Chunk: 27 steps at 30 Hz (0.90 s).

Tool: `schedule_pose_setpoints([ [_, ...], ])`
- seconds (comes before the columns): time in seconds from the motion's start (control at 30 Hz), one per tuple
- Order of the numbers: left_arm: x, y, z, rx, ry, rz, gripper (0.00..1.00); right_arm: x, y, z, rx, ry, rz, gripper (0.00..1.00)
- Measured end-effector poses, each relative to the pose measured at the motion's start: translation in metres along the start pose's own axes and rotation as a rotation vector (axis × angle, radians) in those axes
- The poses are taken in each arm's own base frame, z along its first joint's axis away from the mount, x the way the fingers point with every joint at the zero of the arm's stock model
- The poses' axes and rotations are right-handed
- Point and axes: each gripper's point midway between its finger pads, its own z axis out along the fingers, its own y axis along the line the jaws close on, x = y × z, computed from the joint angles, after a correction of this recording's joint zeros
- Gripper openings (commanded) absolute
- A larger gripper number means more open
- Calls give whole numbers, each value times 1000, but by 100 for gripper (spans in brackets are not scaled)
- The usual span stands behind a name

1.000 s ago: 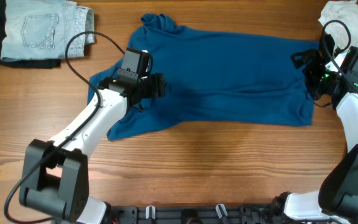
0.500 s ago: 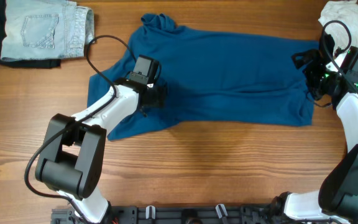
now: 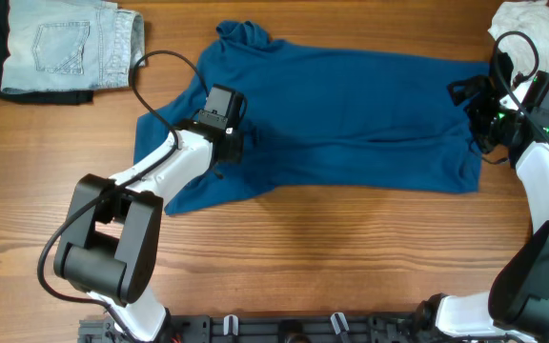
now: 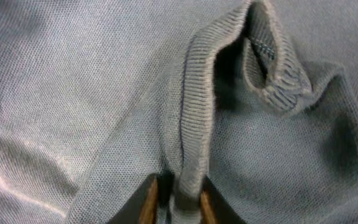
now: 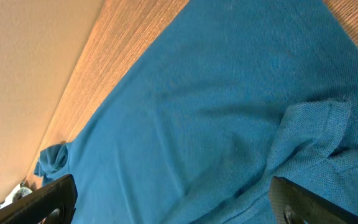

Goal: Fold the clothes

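Blue top (image 3: 351, 114) lies spread flat across the wooden surface (image 3: 332, 248). Left end effector (image 4: 179, 202) is clenched on a raised ribbed edge of the cloth; right end effector (image 3: 473, 107) hangs released, jaws wide, over the top's opposite end

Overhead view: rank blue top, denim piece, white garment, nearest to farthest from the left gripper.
1. The blue top, right under the left gripper, mid-table.
2. The denim piece, upper-left corner.
3. The white garment, upper-right corner.

Robot lab bench; wooden table (image 3: 351, 248), black mounting rail (image 3: 284, 330)
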Motion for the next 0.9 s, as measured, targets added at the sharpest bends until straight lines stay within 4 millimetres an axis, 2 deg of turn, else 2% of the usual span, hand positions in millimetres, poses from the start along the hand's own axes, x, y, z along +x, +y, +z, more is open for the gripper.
schedule_pose_setpoints([
  [0.27,-4,7,0,-40,-20,1,4,1,-1,0,2,3,1,100],
  [0.57,-58,11,-10,-71,-223,-23,4,1,-2,0,8,5,3,99],
  [0.73,-75,30,-13,-126,-291,-56,4,2,-2,0,9,6,4,100],
  [0.87,-80,51,-13,-164,-303,-84,4,2,-3,0,12,7,5,99],
  [0.9,-80,56,-13,-174,-303,-91,16,2,-3,0,13,6,5,99],
])
